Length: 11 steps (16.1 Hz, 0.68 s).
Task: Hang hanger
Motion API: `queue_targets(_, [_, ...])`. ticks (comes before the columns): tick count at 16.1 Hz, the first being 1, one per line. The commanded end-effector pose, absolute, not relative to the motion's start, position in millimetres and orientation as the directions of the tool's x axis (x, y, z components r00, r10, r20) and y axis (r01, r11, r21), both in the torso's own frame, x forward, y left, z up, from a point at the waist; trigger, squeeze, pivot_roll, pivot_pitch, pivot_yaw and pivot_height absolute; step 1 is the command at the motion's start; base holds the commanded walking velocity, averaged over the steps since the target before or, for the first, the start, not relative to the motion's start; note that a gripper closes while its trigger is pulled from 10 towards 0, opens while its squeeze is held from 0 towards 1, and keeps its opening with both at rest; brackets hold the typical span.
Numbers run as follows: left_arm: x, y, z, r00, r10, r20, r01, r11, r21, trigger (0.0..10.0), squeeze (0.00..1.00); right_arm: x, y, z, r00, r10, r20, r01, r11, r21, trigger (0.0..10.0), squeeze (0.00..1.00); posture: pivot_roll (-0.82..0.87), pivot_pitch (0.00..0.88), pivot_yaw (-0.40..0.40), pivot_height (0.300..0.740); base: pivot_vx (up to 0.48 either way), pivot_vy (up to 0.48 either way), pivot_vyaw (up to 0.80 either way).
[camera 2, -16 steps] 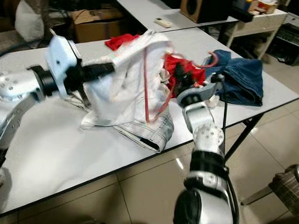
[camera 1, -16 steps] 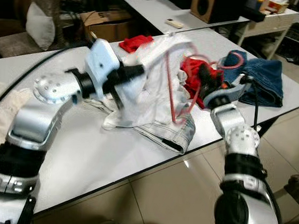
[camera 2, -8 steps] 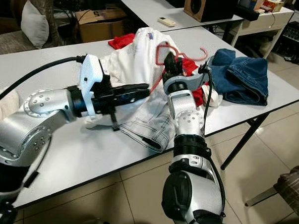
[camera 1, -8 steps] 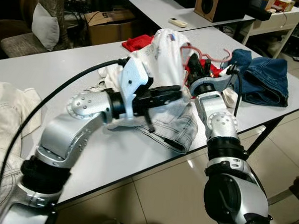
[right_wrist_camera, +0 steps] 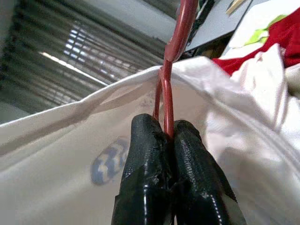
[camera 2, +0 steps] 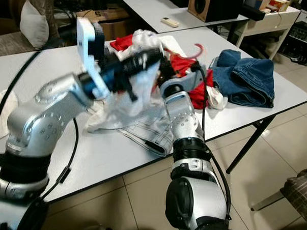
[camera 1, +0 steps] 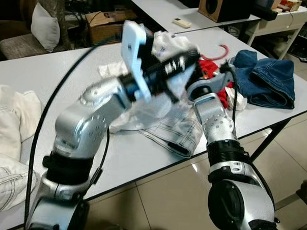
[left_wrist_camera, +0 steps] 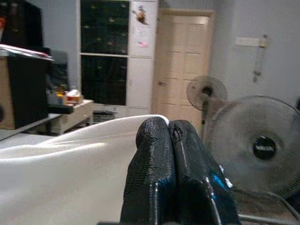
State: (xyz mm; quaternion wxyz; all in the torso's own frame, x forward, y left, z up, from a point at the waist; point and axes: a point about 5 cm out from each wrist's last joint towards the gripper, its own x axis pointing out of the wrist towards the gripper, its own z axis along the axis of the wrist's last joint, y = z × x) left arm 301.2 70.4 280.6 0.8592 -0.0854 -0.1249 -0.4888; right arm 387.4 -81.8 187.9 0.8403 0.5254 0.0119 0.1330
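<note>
A white shirt (camera 1: 169, 44) is bunched above the white table (camera 1: 141, 160), draped over a red hanger whose hook (camera 1: 224, 50) sticks out to the right. My left gripper (camera 1: 189, 58), raised and blurred, is shut on a fold of the shirt (left_wrist_camera: 70, 183). In the left wrist view its fingertips (left_wrist_camera: 157, 136) are pressed together against the cloth. My right gripper (right_wrist_camera: 164, 133) is shut on the thin red neck of the hanger (right_wrist_camera: 180, 28), just under the hook, with shirt fabric (right_wrist_camera: 61, 187) all around it. From the head views that gripper is hidden behind the shirt and the left arm.
Blue jeans (camera 1: 267, 79) lie at the table's right end, a red garment (camera 1: 219, 72) beside them. A pale grey denim garment lies near the near edge. A cream garment (camera 1: 5, 118) lies at the far left. A second table with a speaker (camera 1: 217, 5) stands behind.
My left arm has swung up and across with the shirt, now blurred in front of the hanger. The right gripper keeps its hold on the hanger and has moved a little sideways, covered by the shirt.
</note>
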Motion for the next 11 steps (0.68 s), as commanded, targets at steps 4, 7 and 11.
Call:
queue_targets(4, [316.6,81.5,294.0,0.594,-0.726,0.346,0.788,0.612,-0.07,10.0,0.0,375.4,-65.9,195.4,0.929,0.307,0.206,-0.297,0.288,0.91,10.0,0.0,-0.01,0.0,0.036,0.74,0.0,0.0,0.0])
queue_targets(7, [310.0,75.8,300.2,0.534,-0.759,0.372,0.835,0.542,-0.092,10.0,1.0,373.7,-69.1,196.6,0.925,0.319,0.205,-0.304,0.302,0.904,10.0,0.0,-0.02,0.0,0.036,0.74,0.0,0.0,0.0])
queue_targets(11, [299.7,68.1,292.0,0.468,-0.836,0.285,0.875,0.484,-0.019,10.0,1.0,375.3,-75.6,195.9,0.939,0.289,0.184,-0.279,0.335,0.9,10.0,0.0,-0.02,0.0,0.025,0.74,0.0,0.0,0.0])
